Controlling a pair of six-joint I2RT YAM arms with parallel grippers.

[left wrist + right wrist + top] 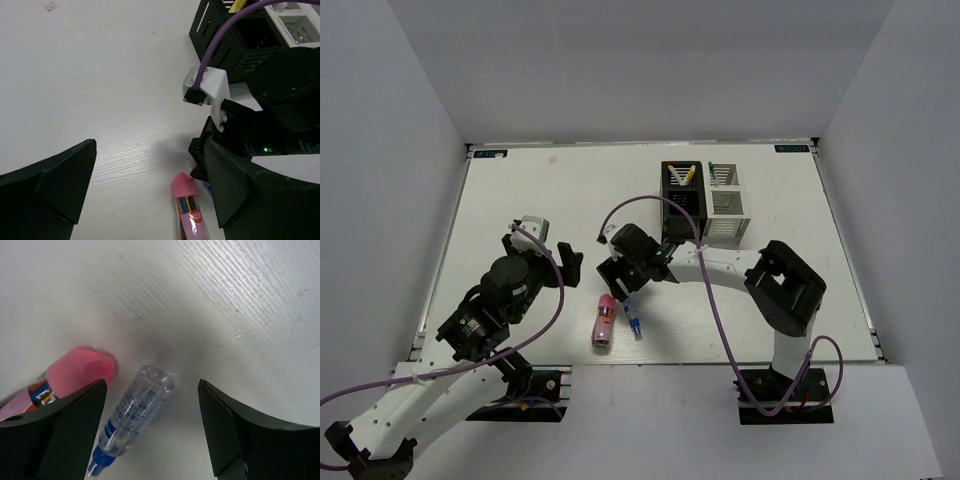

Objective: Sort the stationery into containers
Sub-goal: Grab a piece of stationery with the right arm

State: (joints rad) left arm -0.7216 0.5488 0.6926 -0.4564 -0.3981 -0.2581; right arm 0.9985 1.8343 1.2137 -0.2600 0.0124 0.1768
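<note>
Top view: black box (682, 195) and white box (727, 200) stand touching, side by side, at approx 1 o'clock from table (520, 200) centre. Yellow-ended pens (682, 175) stand in black box's back compartment; a green-ended pen (713, 168) stands in white box's back. Can't make out any red end.

Two items lie loose at approx 6 o'clock, near the front edge: pink tube (605, 320) and clear tube (633, 322). Pink lies just beside clear, at its 9 o'clock.

R gripper (151, 385): jaws spread wide, astride clear tube's open end, pinching nothing. R wrist view: tube lies flat, blue tip twd 7 o'clock, nearer the 9 o'clock finger than the other. No contact visible. Judge: this is the pre-grasp line-up, jaws set across the tube's short axis so closing clamps the barrel rather than rolling it.

Risk (judgement): pink cap sits right at the 9 o'clock finger, so closing may nudge it. Round, smooth barrel may slip.

L gripper (145, 170): jaws spread, nothing between, over bare table at approx 9 o'clock of R gripper. L wrist view: pink cap at 5 o'clock, R wrist close by. Prob. held off to leave R arm room.

Progress: pens housed, both tubes not yet sorted.
</note>
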